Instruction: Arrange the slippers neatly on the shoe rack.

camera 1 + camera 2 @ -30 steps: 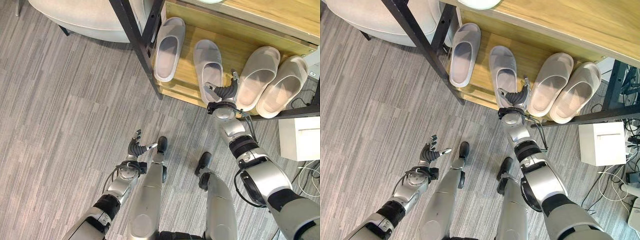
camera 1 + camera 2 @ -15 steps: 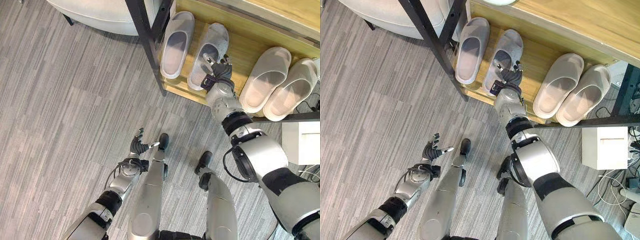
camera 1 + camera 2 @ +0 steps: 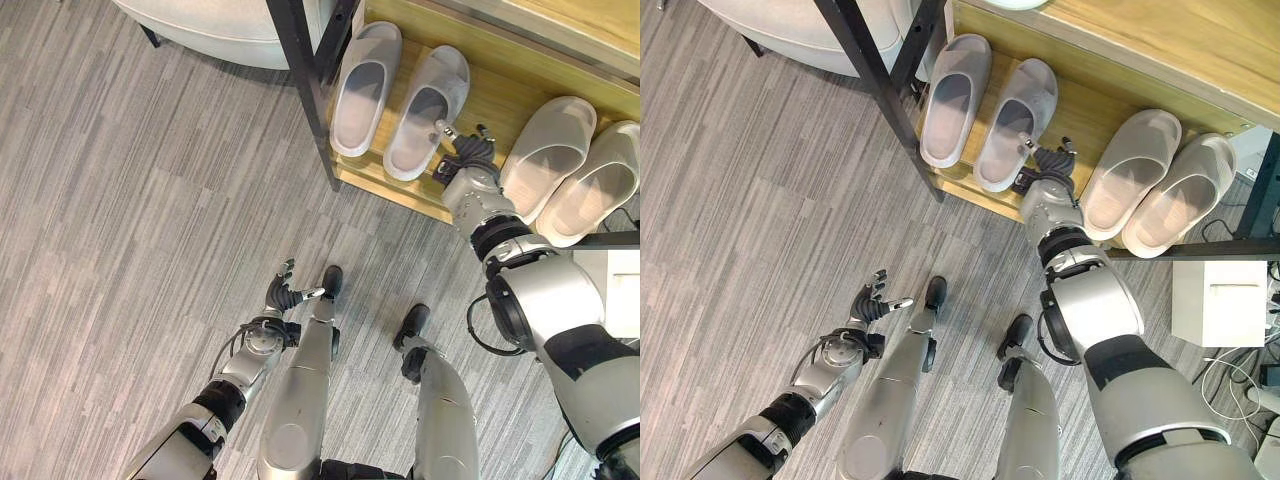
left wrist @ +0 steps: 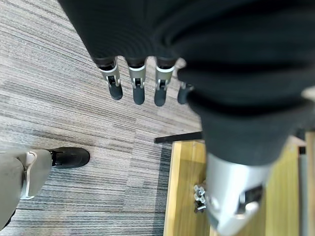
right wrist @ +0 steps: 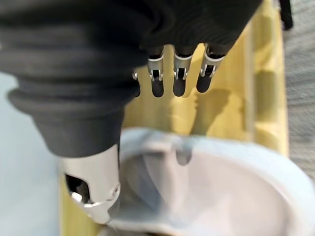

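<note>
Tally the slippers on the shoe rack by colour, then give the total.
Light grey slippers: 2, one beside the other, at the rack's left end.
Beige slippers: 2, one beside the other, at the right.
Total: 4 slippers on the wooden shoe rack.

matt rubbery slippers point(image 3: 366, 88) on a smooth wooden shoe rack point(image 3: 500, 100) with black metal frame

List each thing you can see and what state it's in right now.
Grey slippers: side by side on the rack, upright, toes inward.
Beige slippers: paired on the rack, touching.
Rack: holds all four slippers.
Right hand: open, by the grey slipper's heel, holding nothing.
Left hand: open, empty, over the floor.
</note>
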